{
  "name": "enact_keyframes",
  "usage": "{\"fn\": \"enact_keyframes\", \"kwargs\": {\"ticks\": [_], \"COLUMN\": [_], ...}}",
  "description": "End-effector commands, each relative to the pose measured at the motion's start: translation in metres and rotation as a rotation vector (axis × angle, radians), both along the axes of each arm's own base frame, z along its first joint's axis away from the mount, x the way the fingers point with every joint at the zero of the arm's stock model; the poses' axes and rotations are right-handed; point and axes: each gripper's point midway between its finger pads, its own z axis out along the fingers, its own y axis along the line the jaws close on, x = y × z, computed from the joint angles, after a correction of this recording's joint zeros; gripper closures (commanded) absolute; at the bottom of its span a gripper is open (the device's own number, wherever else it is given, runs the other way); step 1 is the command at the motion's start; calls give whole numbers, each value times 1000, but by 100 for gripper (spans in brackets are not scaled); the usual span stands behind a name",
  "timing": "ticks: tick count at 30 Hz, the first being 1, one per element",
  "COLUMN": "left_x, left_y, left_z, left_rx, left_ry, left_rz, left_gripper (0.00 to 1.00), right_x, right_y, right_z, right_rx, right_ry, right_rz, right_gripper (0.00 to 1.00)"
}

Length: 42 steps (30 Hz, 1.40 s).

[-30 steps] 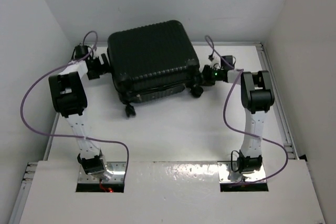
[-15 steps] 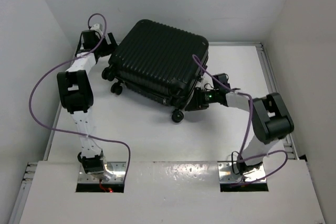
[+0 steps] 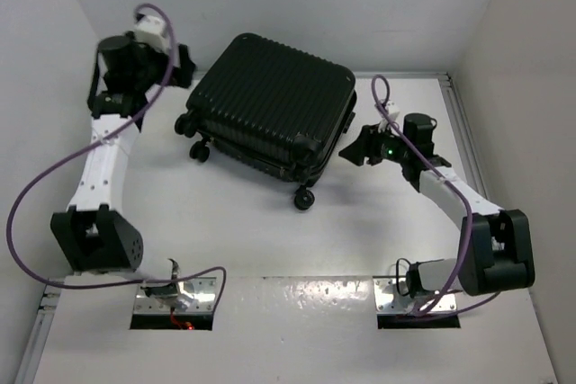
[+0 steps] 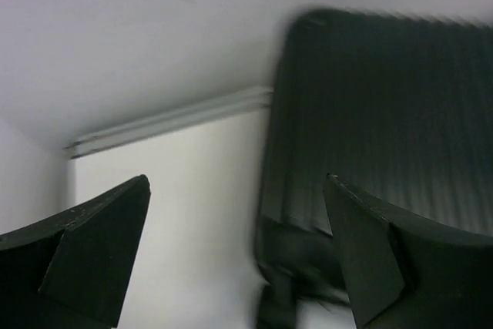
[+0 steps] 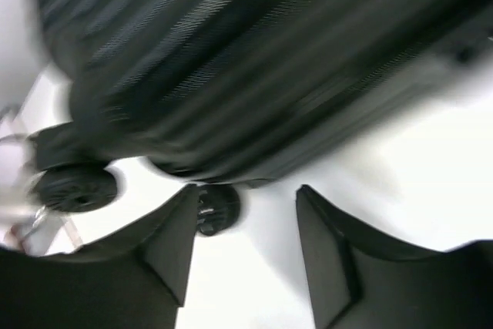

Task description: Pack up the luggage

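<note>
Right end effector released the closed luggage.

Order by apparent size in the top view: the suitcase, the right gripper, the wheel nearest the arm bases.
Largest: suitcase, by far.
Next: right gripper, open beside it.
Smallest: wheel, plainly smaller than the gripper.

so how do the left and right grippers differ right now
The left gripper sits by the far-left side of the luggage; the right gripper faces its right side, near a wheel. The left gripper's fingers look spread wider than the right gripper's. Both are open, holding nothing.
</note>
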Motion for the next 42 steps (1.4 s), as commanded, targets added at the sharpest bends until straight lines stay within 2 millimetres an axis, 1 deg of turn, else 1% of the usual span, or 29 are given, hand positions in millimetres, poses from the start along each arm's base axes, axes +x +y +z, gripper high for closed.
{"fn": "enact_keyframes", "kwargs": {"ticks": [1, 2, 4, 5, 6, 7, 8, 9, 10, 11, 13, 14, 16, 17, 20, 21, 25, 26, 27, 28, 29, 30, 31, 33, 37, 38, 40, 41, 42], "left_x": [-66, -89, -111, -121, -125, -128, -135, -140, -149, -158, -162, -170, -168, -162, -148, -141, -124, -121, -119, -116, -113, -112, -110, -108, -111, -110, -106, -102, -97], "left_y": [-104, -119, -145, -158, -162, -165, -169, -170, -170, -170, -169, -166, -153, -131, -102, -87, -51, -42, -35, -22, -17, -14, -12, -11, 5, 6, 10, 22, 32], "left_z": [-57, -55, -63, -78, -81, -85, -93, -105, -103, -123, -124, -115, -126, -121, -113, -94, -82, -92, -93, -96, -96, -99, -104, -101, -114, -118, -123, -119, -126], "left_rx": [87, 99, 102, 125, 100, 98, 88, 72, 66, 48, 33, 7, -16, -35, -6, 15, 110, 133, 137, 132, 130, 108, 96, 85, 108, 98, 102, 89, 61], "left_ry": [205, 217, 239, 274, 292, 314, 349, 388, 379, 419, 360, 308, 266, 237, 221, 188, 207, 254, 269, 285, 289, 300, 314, 302, 331, 340, 347, 334, 349], "left_rz": [-356, -401, -440, -423, -396, -391, -406, -410, -426, -427, -425, -410, -323, -217, -82, -13, 109, 137, 163, 190, 205, 216, 219, 236, 241, 196, 156, 173, 206], "left_gripper": [0, 0, 0, 0, 0, 0, 0, 0, 0, 0, 0, 0, 0, 0, 0, 0, 0, 0, 0, 0, 0, 0, 0, 0, 0, 0, 0, 0, 0], "right_x": [25, 27, 27, 23, 12, 11, 5, -5, -8, -20, -31, -38, -46, -49, -39, -36, -46, -57, -57, -69, -65, -64, -78, -69, -91, -98, -99, -104, -108], "right_y": [-26, -27, -30, -26, -26, -23, -13, -11, -7, 7, 20, 25, 37, 34, 23, 16, 17, 18, 17, 34, 28, 19, 38, 24, 41, 44, 47, 56, 65], "right_z": [20, 16, 16, 23, 10, 13, 33, 21, 25, 27, 33, 30, 34, 28, 23, 25, 34, 26, 25, 25, 43, 20, 33, 25, 10, -3, -15, -17, -25], "right_rx": [-45, -51, -60, -50, -59, -59, -46, -44, -35, -26, -27, -33, -46, -59, -104, -110, -122, -139, -165, -178, -226, -285, -283, -364, -361, -348, -361, -328, -306], "right_ry": [-64, -50, -28, -53, -27, -62, -140, -125, -137, -123, -134, -108, -131, -95, -91, -95, -101, -118, -155, -210, -345, -360, -466, -479, -284, -190, -116, -93, -61], "right_rz": [-85, -84, -88, -60, -67, -64, -52, -46, -39, 3, 59, 91, 153, 147, 61, 34, 75, 95, 79, 133, 76, 7, 55, -76, -66, -95, -115, -83, -75], "right_gripper": [42, 42, 40, 40, 40, 40, 40, 40, 40, 40, 39, 38, 38, 38, 32, 27, 22, 22, 22, 25, 28, 33, 39, 43, 47, 47, 51, 61, 66]}}
